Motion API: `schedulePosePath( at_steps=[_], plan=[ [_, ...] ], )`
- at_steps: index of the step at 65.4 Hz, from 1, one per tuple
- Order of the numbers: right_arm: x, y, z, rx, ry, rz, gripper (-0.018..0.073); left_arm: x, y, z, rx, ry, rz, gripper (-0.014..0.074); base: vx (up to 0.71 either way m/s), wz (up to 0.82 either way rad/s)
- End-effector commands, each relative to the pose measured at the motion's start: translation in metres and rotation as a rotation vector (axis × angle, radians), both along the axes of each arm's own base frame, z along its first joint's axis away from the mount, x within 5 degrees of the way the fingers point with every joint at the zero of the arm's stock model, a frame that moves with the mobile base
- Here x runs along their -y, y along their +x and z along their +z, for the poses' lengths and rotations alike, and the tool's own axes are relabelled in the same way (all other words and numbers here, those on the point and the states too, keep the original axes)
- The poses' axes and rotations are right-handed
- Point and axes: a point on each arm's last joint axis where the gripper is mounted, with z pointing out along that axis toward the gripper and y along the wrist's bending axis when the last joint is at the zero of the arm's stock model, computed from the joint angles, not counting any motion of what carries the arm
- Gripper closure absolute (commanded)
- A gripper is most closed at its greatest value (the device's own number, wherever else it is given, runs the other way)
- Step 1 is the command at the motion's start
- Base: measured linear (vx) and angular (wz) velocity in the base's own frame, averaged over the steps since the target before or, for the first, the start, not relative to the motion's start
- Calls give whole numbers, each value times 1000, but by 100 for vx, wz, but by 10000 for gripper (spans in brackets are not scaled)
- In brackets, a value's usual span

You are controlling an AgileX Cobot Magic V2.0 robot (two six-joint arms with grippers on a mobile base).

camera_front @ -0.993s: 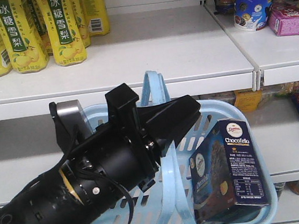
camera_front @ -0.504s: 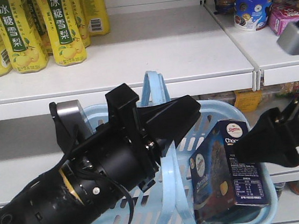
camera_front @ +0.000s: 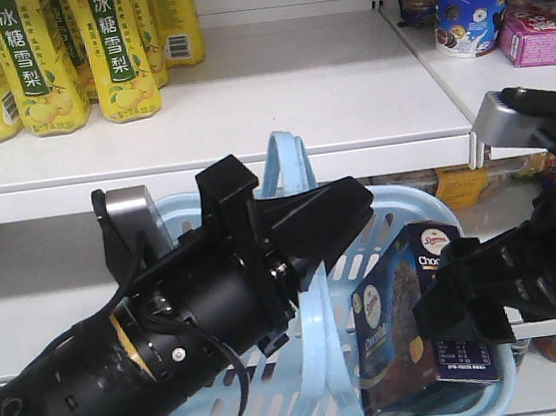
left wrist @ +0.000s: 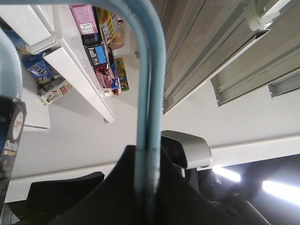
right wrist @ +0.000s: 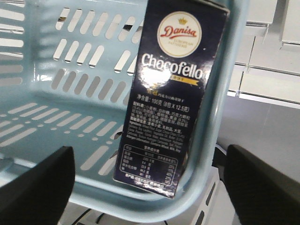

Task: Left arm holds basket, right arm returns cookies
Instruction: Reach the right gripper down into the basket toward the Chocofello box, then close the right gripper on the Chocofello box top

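Free rm in basket [right wrist: 93, 194] beside cookies [right wrist: 168, 93]

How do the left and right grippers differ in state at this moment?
The left gripper is shut on a handle of the basket; the right gripper is open and holds nothing. The left grips from the side; the right faces the cookies, fingers wide on either side. Both are black.

The cookies [camera_front: 385, 336] stand in the basket's [camera_front: 413, 203] 3 o'clock end, just behind my right gripper [right wrist: 150, 185]; my left gripper [camera_front: 330, 222] lies at their 9 o'clock.
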Motion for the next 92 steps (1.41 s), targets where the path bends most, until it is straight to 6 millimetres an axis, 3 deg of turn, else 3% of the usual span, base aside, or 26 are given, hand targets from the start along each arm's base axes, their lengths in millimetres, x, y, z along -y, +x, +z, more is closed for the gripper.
schedulePosePath(
  at_steps=[1,67,92],
  plan=[
    [-4,1,14,91,54,-38,-48,-7,-4,31,109,-148,8,603,0,0],
    [-21,23,-3,83,8,-70,-33,-7,-4,31,109,-148,8,603,0,0],
    [-27,20,-2,61,56,-25,-33,-7,-4,31,109,-148,8,603,0,0]
  ],
)
